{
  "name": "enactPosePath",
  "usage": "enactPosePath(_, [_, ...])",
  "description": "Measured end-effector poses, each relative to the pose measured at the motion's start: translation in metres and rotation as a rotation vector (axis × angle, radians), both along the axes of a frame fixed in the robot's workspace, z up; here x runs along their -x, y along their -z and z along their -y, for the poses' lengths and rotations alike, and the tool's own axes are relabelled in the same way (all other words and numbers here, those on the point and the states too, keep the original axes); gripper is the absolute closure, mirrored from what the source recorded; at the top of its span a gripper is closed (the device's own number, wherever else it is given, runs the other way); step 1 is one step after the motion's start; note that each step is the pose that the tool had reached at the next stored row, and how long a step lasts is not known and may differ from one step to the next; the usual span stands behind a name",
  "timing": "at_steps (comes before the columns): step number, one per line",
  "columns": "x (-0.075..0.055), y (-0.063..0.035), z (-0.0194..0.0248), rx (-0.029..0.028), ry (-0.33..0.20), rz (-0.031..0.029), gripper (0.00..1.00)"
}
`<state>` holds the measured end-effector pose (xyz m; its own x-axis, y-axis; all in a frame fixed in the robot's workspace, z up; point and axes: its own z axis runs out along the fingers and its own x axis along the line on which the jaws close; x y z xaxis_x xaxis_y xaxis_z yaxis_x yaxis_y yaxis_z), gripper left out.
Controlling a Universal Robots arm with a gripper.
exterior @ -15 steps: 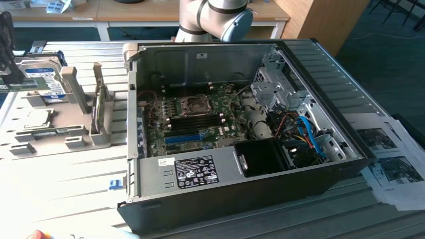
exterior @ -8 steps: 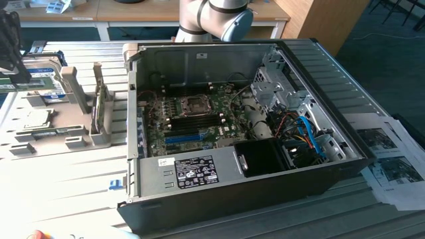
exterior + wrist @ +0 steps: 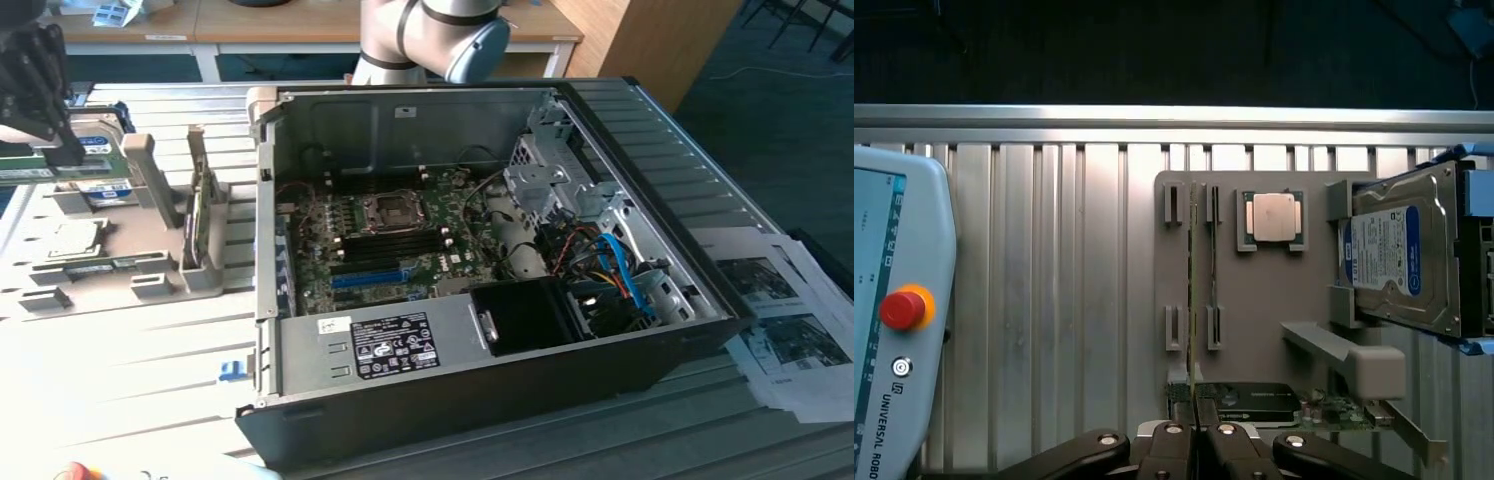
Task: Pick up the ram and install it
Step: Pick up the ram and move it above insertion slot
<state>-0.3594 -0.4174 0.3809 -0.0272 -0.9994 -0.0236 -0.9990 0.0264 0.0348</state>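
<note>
The tabletop (image 3: pixel 1034 300) is ribbed aluminium, bright and slatted. On it lies a flat grey moulded tray (image 3: pixel 1254 300) with small raised blocks. A second ram (image 3: pixel 1194 290) stick stands on its long edge in that tray, slotted between two pairs of the blocks. From above it reads as a thin green line with tiny gold flecks. Just beside it a square processor (image 3: pixel 1271 217) with a dull copper-toned lid sits in its own pocket. Beyond that is a silver hard drive (image 3: pixel 1399 250) with a blue label. A black-shrouded expansion card (image 3: pixel 1239 400) with a green board is at the end of the tray nearest the fingers. A grey pendant (image 3: pixel 894 300) with a red button rests on the slats well apart from the tray.

To the exterior view's right of the tray an open black computer case (image 3: pixel 641 150) lies on its side, showing a green motherboard (image 3: pixel 387 240). Printed sheets (image 3: pixel 787 320) lie past it.

The pale, rounded arm (image 3: pixel 427 35) rises behind the case. Its end effector (image 3: pixel 1199 435) hangs above the tray, lined up with the ram's length. The dark metal fingers (image 3: pixel 1174 440) are drawn almost together, leaving only a thin slit, and I see the ram pinched between them.
</note>
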Motion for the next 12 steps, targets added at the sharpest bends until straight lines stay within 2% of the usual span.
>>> enactPosePath(12, [-0.024, 0.0000, 0.0000, -0.0001, 0.000, 0.0000, 0.88])
